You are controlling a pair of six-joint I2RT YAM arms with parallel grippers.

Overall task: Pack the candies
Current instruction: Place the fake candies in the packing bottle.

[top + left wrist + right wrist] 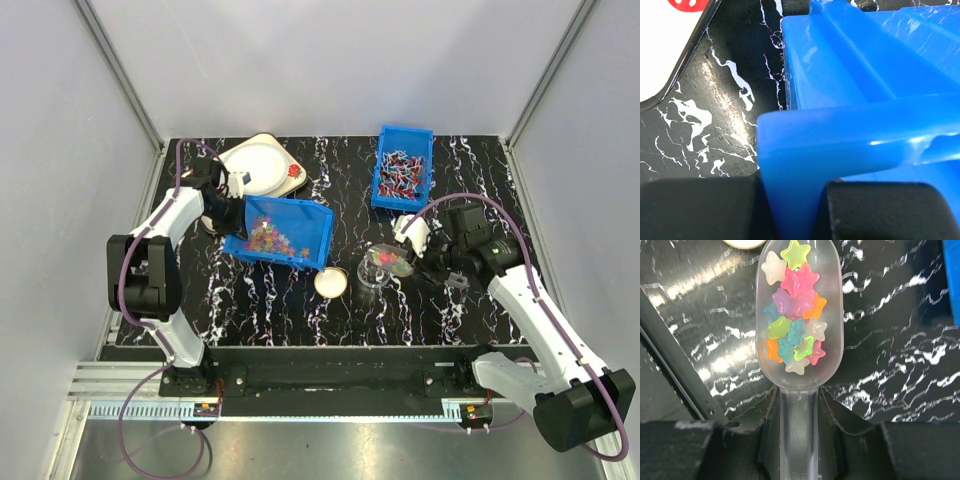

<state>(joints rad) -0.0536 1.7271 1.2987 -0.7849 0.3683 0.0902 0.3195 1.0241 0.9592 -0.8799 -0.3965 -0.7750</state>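
Nearest the arm bases, a small cream disc (331,282) is lying on the marbled table (300,310), just past the tip of the clear scoop (372,272). The right gripper (797,440) is clamping the scoop's handle. Its wrist view is showing star-shaped candies (795,325) heaped in the bowl, shapes the top view is blurring. Farther back, the left gripper (790,210) is pinching the rim of the blue bin (850,135), whose wall is blocking that camera's sight inside. The top view is showing more candies scattered there. Farthest, a white platform (262,165) and a second bin (403,168) of wrapped sweets are sitting well apart.
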